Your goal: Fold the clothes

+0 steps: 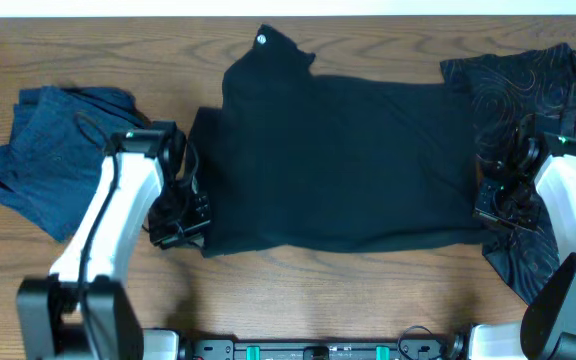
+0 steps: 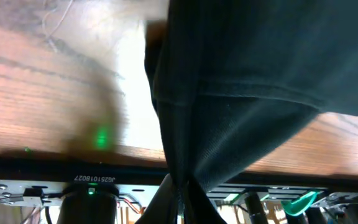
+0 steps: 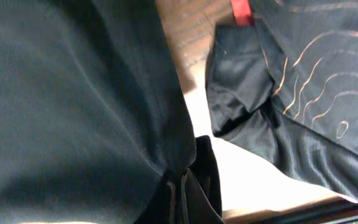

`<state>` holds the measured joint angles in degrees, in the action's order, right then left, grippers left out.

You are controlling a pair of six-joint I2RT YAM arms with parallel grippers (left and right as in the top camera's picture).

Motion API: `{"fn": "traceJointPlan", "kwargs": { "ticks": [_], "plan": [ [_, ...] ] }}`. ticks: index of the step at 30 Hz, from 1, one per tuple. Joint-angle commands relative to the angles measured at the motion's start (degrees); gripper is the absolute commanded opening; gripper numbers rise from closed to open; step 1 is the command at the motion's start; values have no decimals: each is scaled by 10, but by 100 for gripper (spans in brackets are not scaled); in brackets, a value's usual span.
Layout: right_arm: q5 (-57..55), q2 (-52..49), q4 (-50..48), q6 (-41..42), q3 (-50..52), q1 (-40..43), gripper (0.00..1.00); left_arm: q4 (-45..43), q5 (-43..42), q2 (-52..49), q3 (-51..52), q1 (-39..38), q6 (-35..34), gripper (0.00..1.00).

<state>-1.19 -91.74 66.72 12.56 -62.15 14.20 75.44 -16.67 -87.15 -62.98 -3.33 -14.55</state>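
Left end effector (image 2: 181, 188) pinches the black shirt (image 1: 338, 160) (white ring logo (image 1: 261, 40)).

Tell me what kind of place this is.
Probably a robot test bench: left arm and right arm at a wooden table, a shirt spread out, a blue garment and a patterned garment beside it.

Black shirt (image 1: 338, 160) flat centre; blue garment (image 1: 43, 145) left; swirl-patterned garment (image 1: 528, 90) right.

A brown wood-grain counter (image 1: 368, 290) fills the overhead view. At 12 o'clock a pale strip (image 1: 118, 6) runs along its far edge. Bright light glares off the wood in both wrist views.
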Motion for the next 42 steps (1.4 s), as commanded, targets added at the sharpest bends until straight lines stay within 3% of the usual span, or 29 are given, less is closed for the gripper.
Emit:
{"fn": "traceJointPlan", "kwargs": {
  "ticks": [1, 6, 18, 29, 42],
  "plan": [
    [-10, 20, 4, 7, 10, 4, 1, 1, 11, 52, 12, 1, 3, 6],
    [-7, 35, -5, 7, 11, 4, 1, -33, 11, 94, 12, 1, 3, 6],
    [35, 35, -203, 6, 11, 4, 1, -227, 13, 63, 12, 25, -49, 6],
    [47, 32, -282, 4, 11, 3, 1, -340, 4, -6, 12, 27, -60, 6],
    [47, 5, -327, 0, 11, -14, 1, -410, 4, -19, 12, 27, -73, 6]
  ]
}}
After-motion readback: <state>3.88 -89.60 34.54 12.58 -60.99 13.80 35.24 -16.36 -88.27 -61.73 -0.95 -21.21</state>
